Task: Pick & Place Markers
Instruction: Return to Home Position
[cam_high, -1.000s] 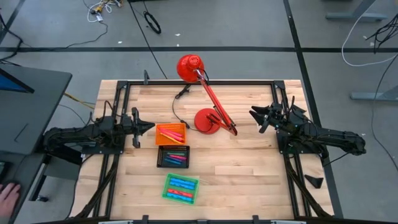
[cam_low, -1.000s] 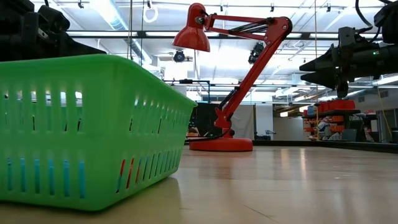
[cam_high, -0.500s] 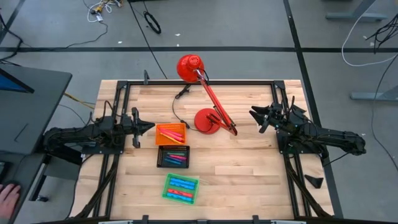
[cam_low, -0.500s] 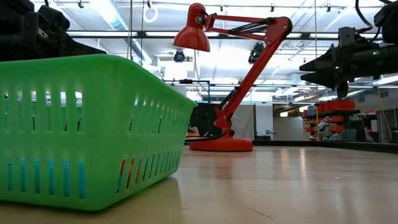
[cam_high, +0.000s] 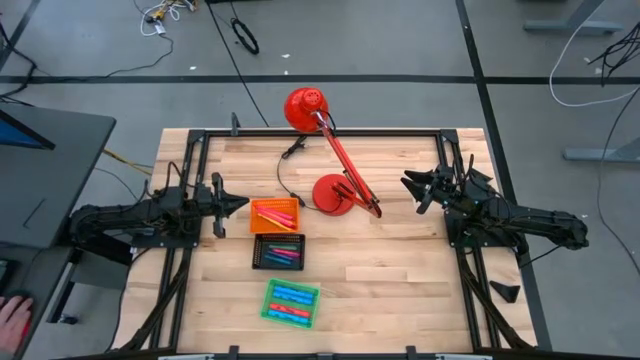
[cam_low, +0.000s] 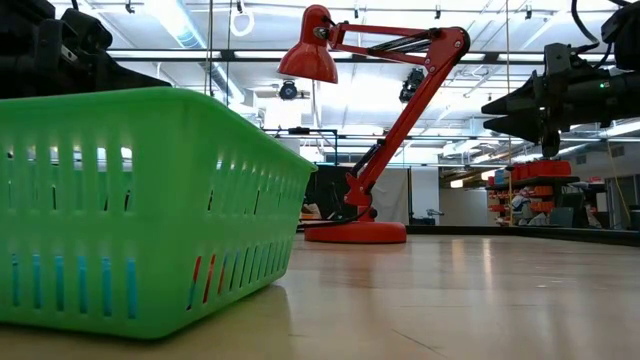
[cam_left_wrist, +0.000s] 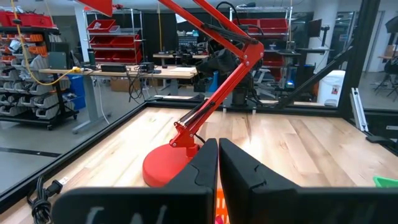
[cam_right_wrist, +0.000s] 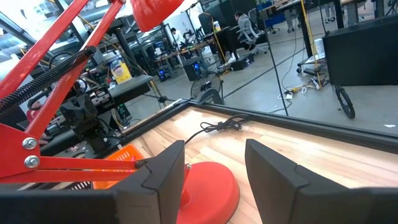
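High view: left gripper (cam_high: 238, 203) hangs over the left part of the table (cam_high: 400, 285), its fingers (cam_left_wrist: 202, 165) pressed together on nothing, as the left wrist view shows. Orange tray (cam_high: 256, 204) sits just ahead of those fingertips, with markers (cam_high: 276, 216) lying inside. Black tray (cam_high: 256, 262) lies ahead and off to one side, touching the orange one, holding pink markers. Green tray (cam_high: 268, 298) lies farther off the same way, holding blue and red ones. Right gripper (cam_high: 409, 184) hangs over the table's right part, fingers (cam_right_wrist: 163, 171) spread apart and empty. Red lamp (cam_high: 333, 194) stands ahead of the right fingertips, well apart from them, between the two grippers.
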